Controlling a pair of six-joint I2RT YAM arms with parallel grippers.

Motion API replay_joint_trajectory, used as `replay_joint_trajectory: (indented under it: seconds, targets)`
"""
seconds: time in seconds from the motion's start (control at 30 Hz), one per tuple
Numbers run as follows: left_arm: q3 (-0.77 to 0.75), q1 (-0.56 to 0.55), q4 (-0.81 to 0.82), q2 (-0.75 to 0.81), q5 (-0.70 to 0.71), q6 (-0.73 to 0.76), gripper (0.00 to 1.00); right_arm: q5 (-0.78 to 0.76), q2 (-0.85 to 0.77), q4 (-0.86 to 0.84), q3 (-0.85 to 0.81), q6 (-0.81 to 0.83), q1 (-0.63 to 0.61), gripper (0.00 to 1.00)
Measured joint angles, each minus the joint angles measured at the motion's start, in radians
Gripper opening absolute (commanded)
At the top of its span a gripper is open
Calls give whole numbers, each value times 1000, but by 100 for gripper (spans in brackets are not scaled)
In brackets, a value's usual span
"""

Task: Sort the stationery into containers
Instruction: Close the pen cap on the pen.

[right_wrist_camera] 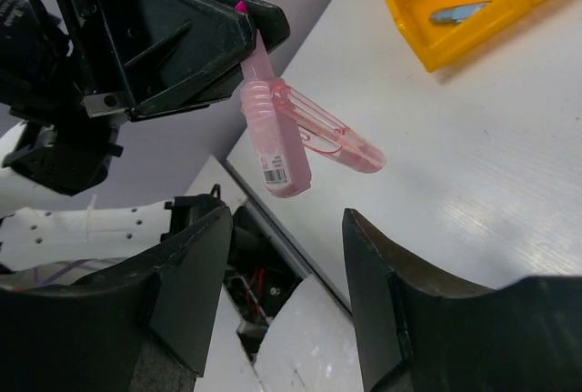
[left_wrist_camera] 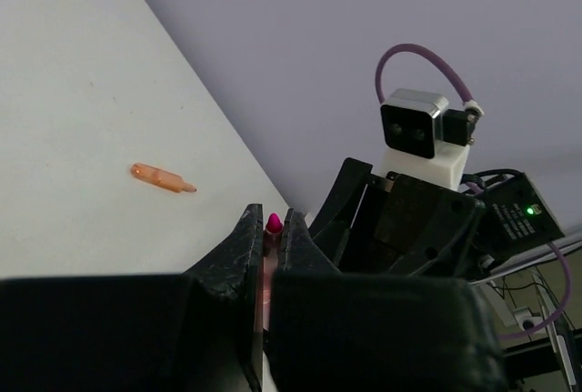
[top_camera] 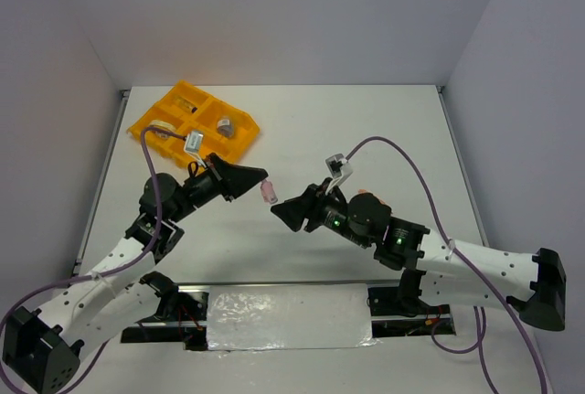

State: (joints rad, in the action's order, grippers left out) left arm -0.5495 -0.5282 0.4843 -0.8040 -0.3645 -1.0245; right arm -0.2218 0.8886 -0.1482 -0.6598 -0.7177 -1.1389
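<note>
**Pink piece held over mid-table by my left gripper, with my right gripper open in front of it.**
Top view: my left gripper (top_camera: 254, 180) is clamped on the pink piece (top_camera: 268, 194) above the white table (top_camera: 366, 138). My right gripper (top_camera: 278, 213) faces it from the right, jaws apart and not touching it. The orange-yellow tray (top_camera: 146, 125) sits far left and contains a beige tape ring (top_camera: 165, 129) and a small jar (top_camera: 225, 125). Left wrist: my fingers pinch the piece near its magenta tip, and an orange piece (left_wrist_camera: 162, 177) lies on the table. Right wrist: the pink piece hangs tilted beyond my spread fingers, and a light-blue piece (right_wrist_camera: 461, 13) lies in a tray compartment.
</note>
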Motion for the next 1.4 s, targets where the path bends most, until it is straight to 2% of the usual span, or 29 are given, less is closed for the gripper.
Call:
replay_joint_trajectory:
  seconds: [0.07,0.4,0.53,0.67,0.7,0.73,0.8,0.9,0.93,1.0,1.07,1.1,1.17,1.2,1.23,1.27,1.4]
  targets:
    - [0,0,18,4,-9,-2,0,26,3,-21,0,-8,9,55]
    - [1,0,80,3,-45,-29,0,158,70,-123,0,-37,58,51]
    - [14,0,101,3,-61,-38,0,210,90,-175,0,-45,101,44]
    - [17,0,85,3,-61,-40,0,256,98,-231,0,-41,126,42]
    - [17,0,80,3,-61,-42,0,264,98,-239,0,-37,126,39]
    - [17,0,80,3,-61,-45,0,270,100,-240,0,-32,126,28]
    - [17,0,77,8,-62,-48,0,288,105,-244,0,-25,129,18]
    - [17,0,68,13,-62,-51,0,309,116,-261,0,-27,130,14]
    - [17,0,63,14,-62,-50,1,313,121,-264,0,-29,132,6]
    - [16,0,52,15,-59,-47,3,316,126,-266,0,-34,132,0]
    - [13,1,34,16,-56,-43,13,316,129,-263,0,-37,132,0]
    - [10,1,24,18,-55,-37,38,315,130,-261,0,-37,133,0]
    - [-3,1,-18,24,-37,-5,67,319,130,-260,0,-37,134,0]
    - [-13,1,-51,29,-22,6,87,323,129,-259,0,-36,134,0]
    - [-23,1,-86,34,0,24,96,324,127,-256,0,-35,133,0]
    - [-34,0,-118,39,18,37,99,323,127,-251,0,-32,134,0]
    - [-140,0,-326,57,134,73,99,279,96,-192,0,-24,134,0]
